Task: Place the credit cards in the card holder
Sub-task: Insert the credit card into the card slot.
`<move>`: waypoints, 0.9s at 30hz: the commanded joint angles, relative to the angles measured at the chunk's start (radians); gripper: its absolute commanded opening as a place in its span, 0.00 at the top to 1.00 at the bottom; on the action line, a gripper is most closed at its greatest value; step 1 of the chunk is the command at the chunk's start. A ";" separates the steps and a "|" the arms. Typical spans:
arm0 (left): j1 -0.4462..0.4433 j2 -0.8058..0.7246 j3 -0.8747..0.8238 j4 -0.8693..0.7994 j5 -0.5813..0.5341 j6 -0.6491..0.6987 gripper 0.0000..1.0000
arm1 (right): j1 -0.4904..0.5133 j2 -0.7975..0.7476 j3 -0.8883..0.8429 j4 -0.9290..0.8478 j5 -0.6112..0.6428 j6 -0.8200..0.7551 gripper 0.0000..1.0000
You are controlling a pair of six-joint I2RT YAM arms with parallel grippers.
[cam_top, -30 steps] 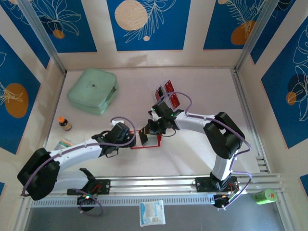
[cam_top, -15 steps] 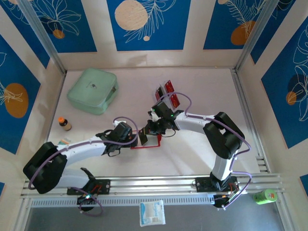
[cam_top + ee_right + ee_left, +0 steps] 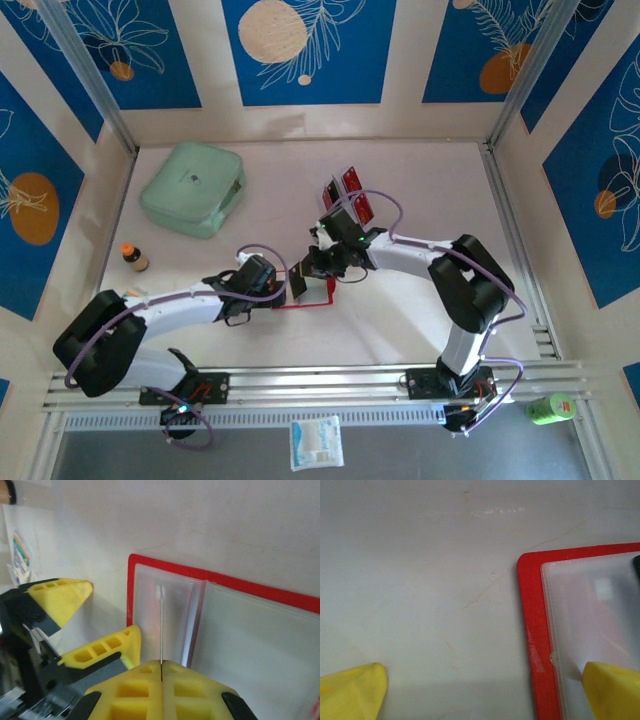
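The card holder [image 3: 318, 299] lies open on the table, red-rimmed with clear sleeves inside [image 3: 131, 590]. My right gripper [image 3: 161, 664] is shut on one of the credit cards [image 3: 161, 625], held edge-on and upright over the holder's left half, near the fold. In the top view that card [image 3: 298, 284] shows dark below the right gripper [image 3: 312, 268]. My left gripper [image 3: 482, 695] is open and straddles the holder's left edge [image 3: 527, 605]: one fingertip [image 3: 615, 690] rests on the clear sleeve, the other [image 3: 350, 690] is over bare table. More red cards [image 3: 352, 195] stand behind.
A mint-green case [image 3: 192, 187] sits at the back left. A small bottle [image 3: 133, 257] and a printed packet [image 3: 130, 297] lie near the left wall. The left gripper's yellow fingers [image 3: 60, 597] are close beside the held card.
My left arm has slid a little to the right, up to the holder's left edge. The right gripper and its card have barely moved.
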 commanded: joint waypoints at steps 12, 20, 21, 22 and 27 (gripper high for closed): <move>0.001 0.006 -0.020 -0.037 -0.026 0.006 0.00 | -0.055 -0.116 -0.246 0.318 0.007 0.121 1.00; 0.000 0.006 -0.023 -0.041 -0.029 0.001 0.00 | -0.039 -0.110 -0.324 0.467 0.035 0.167 1.00; 0.000 0.005 -0.024 -0.042 -0.029 -0.001 0.00 | -0.037 -0.105 -0.326 0.476 0.038 0.171 1.00; 0.000 0.005 -0.023 -0.041 -0.028 -0.001 0.00 | -0.035 -0.101 -0.330 0.487 0.041 0.175 1.00; -0.001 0.004 -0.027 -0.042 -0.028 -0.002 0.00 | -0.031 -0.080 -0.337 0.524 0.043 0.194 1.00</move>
